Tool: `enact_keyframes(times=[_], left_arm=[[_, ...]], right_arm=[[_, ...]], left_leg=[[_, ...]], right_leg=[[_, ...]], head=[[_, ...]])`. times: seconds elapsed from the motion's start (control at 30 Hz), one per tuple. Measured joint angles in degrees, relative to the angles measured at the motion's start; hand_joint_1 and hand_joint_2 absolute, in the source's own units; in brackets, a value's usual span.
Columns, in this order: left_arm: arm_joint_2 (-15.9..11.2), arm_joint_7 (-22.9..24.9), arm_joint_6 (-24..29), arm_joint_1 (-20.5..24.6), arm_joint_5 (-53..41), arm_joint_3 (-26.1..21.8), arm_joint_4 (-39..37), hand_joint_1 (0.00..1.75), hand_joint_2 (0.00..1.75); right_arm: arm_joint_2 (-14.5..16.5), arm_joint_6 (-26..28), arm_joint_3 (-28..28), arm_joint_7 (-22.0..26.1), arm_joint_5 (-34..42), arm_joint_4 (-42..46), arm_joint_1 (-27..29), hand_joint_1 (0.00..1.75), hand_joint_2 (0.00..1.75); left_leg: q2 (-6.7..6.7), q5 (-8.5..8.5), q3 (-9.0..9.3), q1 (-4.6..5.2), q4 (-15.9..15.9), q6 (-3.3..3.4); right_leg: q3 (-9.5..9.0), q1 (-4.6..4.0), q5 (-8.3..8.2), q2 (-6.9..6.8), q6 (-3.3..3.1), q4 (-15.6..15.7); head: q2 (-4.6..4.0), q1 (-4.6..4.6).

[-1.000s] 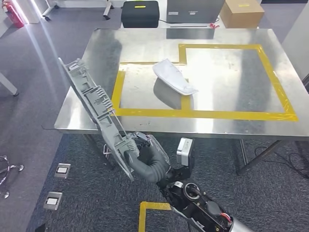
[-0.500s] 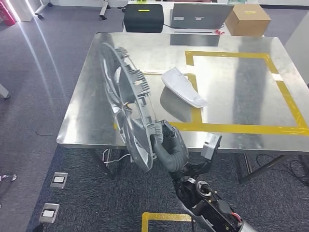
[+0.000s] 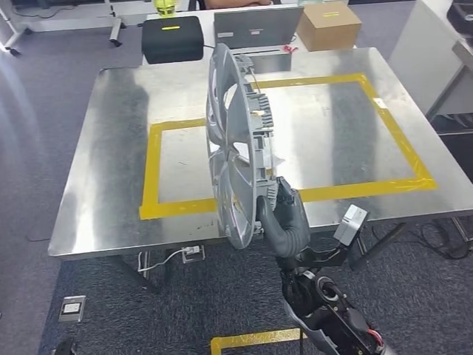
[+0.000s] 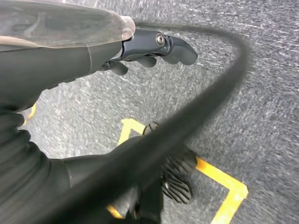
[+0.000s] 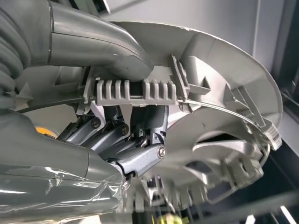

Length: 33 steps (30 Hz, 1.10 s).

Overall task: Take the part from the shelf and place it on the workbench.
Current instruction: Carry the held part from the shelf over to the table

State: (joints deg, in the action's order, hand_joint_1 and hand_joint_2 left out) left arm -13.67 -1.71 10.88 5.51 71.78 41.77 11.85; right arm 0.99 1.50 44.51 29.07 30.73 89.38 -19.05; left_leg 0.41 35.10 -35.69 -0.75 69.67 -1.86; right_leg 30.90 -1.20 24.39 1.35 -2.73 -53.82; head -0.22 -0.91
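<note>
Silver hubcap (image 3: 237,148) — your right hand (image 3: 281,214) grips its rim, upright above the table (image 3: 111,148); left hand (image 4: 155,46) spread, holding nothing.

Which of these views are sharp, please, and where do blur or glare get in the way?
Head view: sharp; soft glare on the steel table. Right wrist view: right hand and hubcap crisp. Left wrist view: a blurred dark cable crosses the frame; the left hand shows above carpet.
</note>
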Motion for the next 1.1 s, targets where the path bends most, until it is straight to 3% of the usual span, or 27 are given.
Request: enact_keyframes(times=[0.03, 0.07, 0.13, 0.17, 0.23, 0.3, 0.33, 0.4, 0.47, 0.5, 0.53, 0.57, 0.6, 0.67, 0.73, 0.87, 1.1], left_arm=[[-0.03, 0.01, 0.01, -0.11, -0.01, 0.00, -0.01, 0.00, 1.75], [-0.06, 0.02, 0.01, -0.20, -0.01, 0.00, -0.01, 0.00, 1.75], [-0.13, 0.03, 0.01, -0.25, -0.01, 0.00, -0.01, 0.00, 1.75], [-0.13, 0.03, 0.01, -0.23, -0.02, 0.01, 0.00, 0.00, 1.75], [-0.13, 0.03, 0.01, -0.08, -0.04, 0.02, 0.00, 0.00, 1.75], [-0.12, 0.04, 0.00, 0.06, -0.04, 0.02, 0.00, 0.00, 1.75], [-0.10, 0.05, -0.01, 0.08, -0.03, 0.02, 0.00, 0.00, 1.75], [-0.09, 0.03, -0.01, 0.08, -0.03, 0.02, 0.00, 0.00, 1.75], [-0.13, 0.01, -0.03, -0.01, -0.04, 0.03, -0.01, 0.00, 1.75], [-0.13, 0.01, -0.04, -0.07, -0.06, 0.03, -0.01, 0.00, 1.75], [-0.12, 0.01, -0.05, -0.11, -0.10, 0.04, -0.01, 0.00, 1.75], [-0.11, 0.01, -0.06, -0.13, -0.14, 0.04, -0.01, 0.00, 1.75], [-0.10, 0.01, -0.10, -0.11, -0.18, 0.04, -0.01, 0.00, 1.75], [-0.08, -0.03, -0.25, 0.03, -0.20, 0.04, 0.00, 0.00, 1.75], [-0.11, -0.10, -0.41, 0.26, -0.20, 0.04, 0.00, 0.00, 1.75], [-0.15, -0.15, -0.50, 0.44, -0.19, 0.07, 0.00, 0.00, 1.75], [-0.19, -0.17, -0.52, 0.40, -0.19, 0.07, 0.00, 0.00, 1.75]], right_arm=[[-0.08, 0.12, -0.25, 0.05, 0.01, 0.05, 0.19, 1.71, 1.75], [-0.16, 0.22, -0.49, 0.06, 0.01, 0.13, 0.37, 1.71, 1.75], [-0.30, 0.33, -0.84, 0.07, 0.01, 0.40, 0.62, 1.71, 1.75], [-0.34, 0.36, -1.04, 0.09, 0.00, 0.58, 0.68, 1.71, 1.75], [-0.39, 0.39, -1.39, 0.15, 0.00, 0.92, 0.78, 1.71, 1.75], [-0.46, 0.40, -1.71, 0.17, 0.00, 1.22, 1.01, 1.71, 1.75], [-0.52, 0.41, -1.83, 0.16, 0.00, 1.33, 1.17, 1.71, 1.75], [-0.65, 0.43, -2.08, 0.14, 0.00, 1.58, 1.28, 1.71, 1.75], [-0.72, 0.52, -2.24, 0.06, -0.17, 1.76, 1.34, 1.71, 1.75], [-0.75, 0.66, -2.28, -0.02, -0.35, 1.80, 1.42, 1.71, 1.75], [-0.80, 0.80, -2.34, -0.16, -0.61, 1.81, 1.51, 1.71, 1.75], [-0.87, 0.97, -2.43, -0.41, -0.99, 1.81, 1.60, 1.71, 1.75], [-0.93, 1.23, -2.52, -0.85, -1.65, 1.81, 1.64, 1.71, 1.75], [-1.02, 2.11, -2.64, -2.40, -4.10, 1.79, 1.51, 1.71, 1.75], [-1.07, 3.07, -2.67, -3.82, -6.56, 1.74, 1.28, 1.71, 1.75], [-1.12, 3.55, -2.70, -4.56, -7.78, 1.46, 1.08, 1.71, 1.75], [-1.12, 3.76, -3.03, -4.42, -8.47, 0.55, 1.03, 1.71, 1.75]], left_leg=[[-0.04, -0.17, -1.01, -0.18, 1.18, -0.29], [-0.08, -1.57, -1.04, -0.39, 0.16, -0.51], [-1.20, -6.46, 1.38, -0.93, -7.15, -1.09], [-2.35, -7.81, 2.49, -1.07, -10.67, -1.28], [-4.05, -8.58, 3.33, -0.99, -13.69, -0.81], [-3.42, -8.94, 3.25, -0.82, -13.63, 0.24], [-2.76, -9.16, 3.34, -0.87, -13.72, 0.58], [-1.51, -9.23, 3.52, -0.86, -13.97, 1.16], [-0.22, -9.12, 3.59, -0.62, -14.01, 1.54], [0.51, -9.06, 3.62, -0.53, -14.00, 1.63], [1.22, -8.99, 3.68, -0.47, -13.99, 1.68], [1.82, -8.90, 3.79, -0.46, -13.99, 1.70], [2.25, -8.79, 3.96, -0.46, -13.99, 1.63], [2.91, -8.56, 4.31, -0.39, -14.01, 1.31], [3.34, -8.43, 4.30, -0.15, -13.90, 0.92], [3.39, -8.74, 4.26, 0.15, -14.13, 1.85], [3.33, -9.28, 4.65, 0.16, -15.17, 0.95]], right_leg=[[-0.03, 0.08, 0.05, 0.78, 0.06, -0.07], [-0.08, 0.22, 0.14, 1.55, 0.19, -0.22], [-0.10, 0.62, 0.54, 3.02, 0.75, -0.79], [0.06, 0.81, 0.71, 3.65, 1.12, -1.20], [0.85, 1.03, 0.89, 4.76, 1.76, -1.83], [1.46, 1.10, 0.86, 5.91, 2.23, -2.09], [1.72, 1.09, 1.16, 5.64, 2.51, -2.40], [3.33, 0.97, 3.36, 2.93, 3.11, -5.74], [6.78, 1.05, 7.16, -0.15, 3.53, -13.54], [8.45, 1.16, 8.46, -0.68, 3.65, -17.28], [9.35, 1.23, 8.76, -0.87, 3.69, -19.26], [9.17, 1.27, 7.94, -0.98, 3.68, -18.94], [7.72, 1.28, 6.12, -1.11, 3.59, -16.05], [3.28, 1.13, 2.70, -1.64, 3.27, -7.52], [0.67, 0.91, 1.64, -2.04, 3.04, -2.56], [0.41, 0.91, 1.64, -1.97, 3.40, -1.82], [0.45, 0.88, 1.67, -2.04, 2.87, -1.81]], head=[[0.00, 0.23], [0.00, 0.41], [0.00, 0.65], [0.00, 0.85], [0.00, 1.23], [0.00, 1.18], [0.00, 1.00], [0.00, 0.28], [0.00, -0.47], [0.00, -0.69], [0.00, -0.86], [0.00, -1.07], [0.00, -1.31], [0.00, -1.72], [0.00, -1.83], [0.00, -1.03], [0.00, 0.40]])
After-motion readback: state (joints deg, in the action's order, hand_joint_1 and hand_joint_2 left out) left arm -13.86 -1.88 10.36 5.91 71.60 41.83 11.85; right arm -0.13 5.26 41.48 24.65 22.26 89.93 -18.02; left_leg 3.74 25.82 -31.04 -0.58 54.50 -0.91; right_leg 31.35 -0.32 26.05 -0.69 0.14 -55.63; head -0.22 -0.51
